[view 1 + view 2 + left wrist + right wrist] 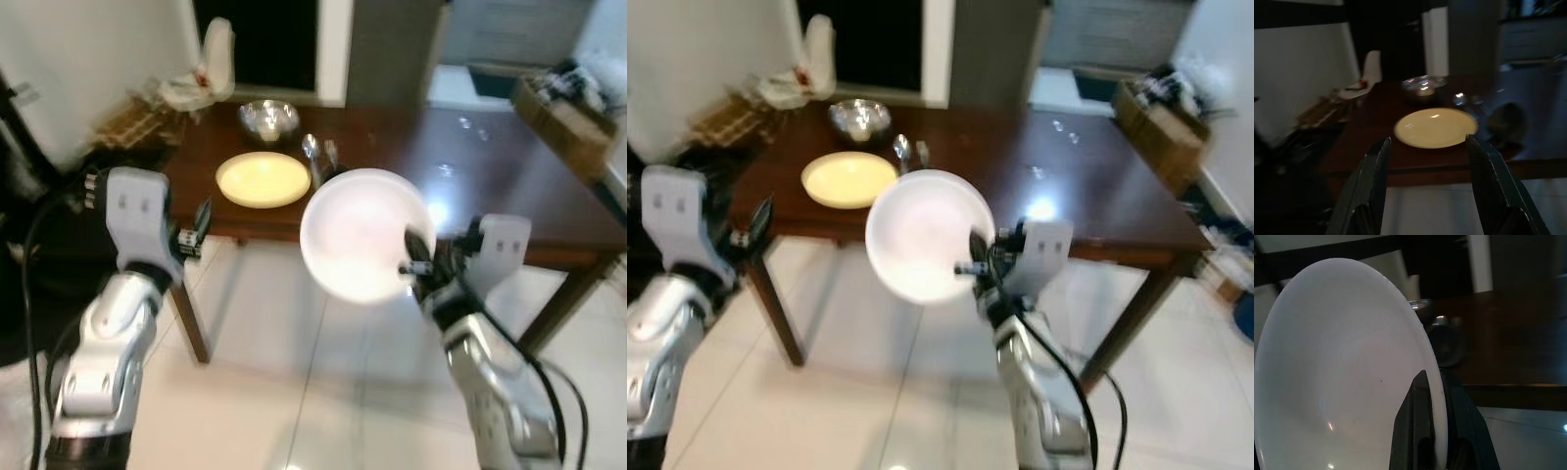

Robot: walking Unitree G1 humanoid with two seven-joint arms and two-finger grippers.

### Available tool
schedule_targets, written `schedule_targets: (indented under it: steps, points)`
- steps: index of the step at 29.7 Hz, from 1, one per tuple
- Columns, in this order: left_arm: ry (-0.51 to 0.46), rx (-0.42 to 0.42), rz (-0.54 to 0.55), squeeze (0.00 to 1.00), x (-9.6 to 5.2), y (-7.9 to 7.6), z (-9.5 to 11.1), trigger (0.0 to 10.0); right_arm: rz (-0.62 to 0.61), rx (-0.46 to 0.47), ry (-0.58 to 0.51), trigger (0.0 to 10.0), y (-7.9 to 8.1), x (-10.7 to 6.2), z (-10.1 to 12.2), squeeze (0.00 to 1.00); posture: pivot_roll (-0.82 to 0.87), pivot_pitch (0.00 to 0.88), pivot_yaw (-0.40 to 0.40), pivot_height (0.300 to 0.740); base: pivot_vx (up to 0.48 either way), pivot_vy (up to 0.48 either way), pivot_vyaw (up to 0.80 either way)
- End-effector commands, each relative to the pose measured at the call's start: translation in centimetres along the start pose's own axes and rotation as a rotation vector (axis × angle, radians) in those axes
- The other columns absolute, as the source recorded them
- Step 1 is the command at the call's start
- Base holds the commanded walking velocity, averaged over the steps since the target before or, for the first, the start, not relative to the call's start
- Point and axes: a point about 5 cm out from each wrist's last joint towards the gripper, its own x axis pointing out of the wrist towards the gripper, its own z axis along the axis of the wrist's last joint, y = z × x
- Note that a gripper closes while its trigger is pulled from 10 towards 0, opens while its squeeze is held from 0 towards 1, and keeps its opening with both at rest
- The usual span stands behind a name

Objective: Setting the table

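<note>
White plate (364, 233) is pinched at its rim by the right gripper (415, 257), clamped at the plate's 4 o'clock, short of the dark table (509, 176); judged rigid, slick, breakable; left gripper (1426, 161) is held wide, empty.

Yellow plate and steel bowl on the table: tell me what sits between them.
Nothing. In the left eye view, bare dark tabletop separates the yellow plate from the steel bowl. The spoons lie off to the plate's right.
</note>
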Motion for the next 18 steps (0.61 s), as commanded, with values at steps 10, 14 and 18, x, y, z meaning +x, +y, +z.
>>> schedule_targets:
  steps: [10, 14, 18]
  points:
    - [0.030, -0.023, -0.033, 0.00, 0.10, -0.83, -0.38, 10.0, -0.018, 0.013, -0.003, 10.0, -0.47, -0.10, 0.14, 0.00, -0.05, 0.000, 0.044, 0.740, 0.000, 0.000, -0.80]
    - [0.035, -0.027, -0.035, 0.00, 0.07, -0.89, -0.46, 10.0, -0.016, 0.012, -0.001, 10.0, -0.46, -0.08, 0.14, 0.00, -0.05, 0.000, 0.043, 0.740, 0.000, 0.000, -0.80]
    - [0.039, -0.028, -0.035, 0.00, 0.05, -0.94, -0.53, 10.0, -0.015, 0.014, 0.001, 10.0, -0.45, -0.05, 0.12, 0.00, -0.05, 0.000, 0.042, 0.740, 0.000, 0.000, -0.80]
